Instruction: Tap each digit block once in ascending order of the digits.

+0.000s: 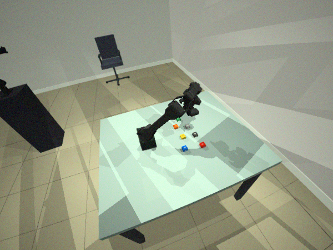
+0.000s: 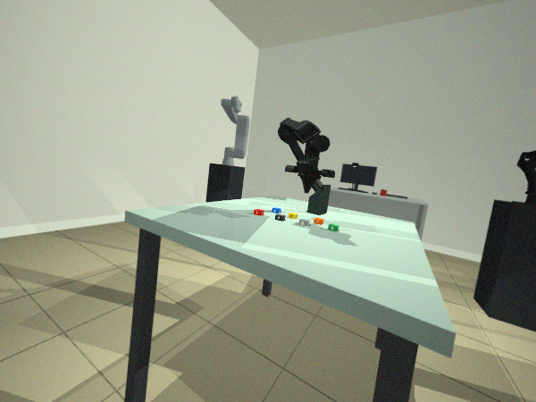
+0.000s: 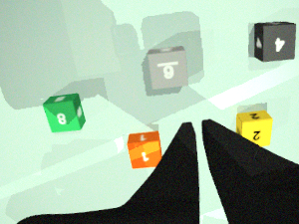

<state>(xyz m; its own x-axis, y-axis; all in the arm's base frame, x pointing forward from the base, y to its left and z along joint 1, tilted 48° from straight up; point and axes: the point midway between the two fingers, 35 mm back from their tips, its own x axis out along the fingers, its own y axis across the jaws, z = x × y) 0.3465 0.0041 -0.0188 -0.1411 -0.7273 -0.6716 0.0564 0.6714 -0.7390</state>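
Showing white digits on a green cube, an orange cube, a grey cube and a charcoal cube; showing black digits on a yellow cube.
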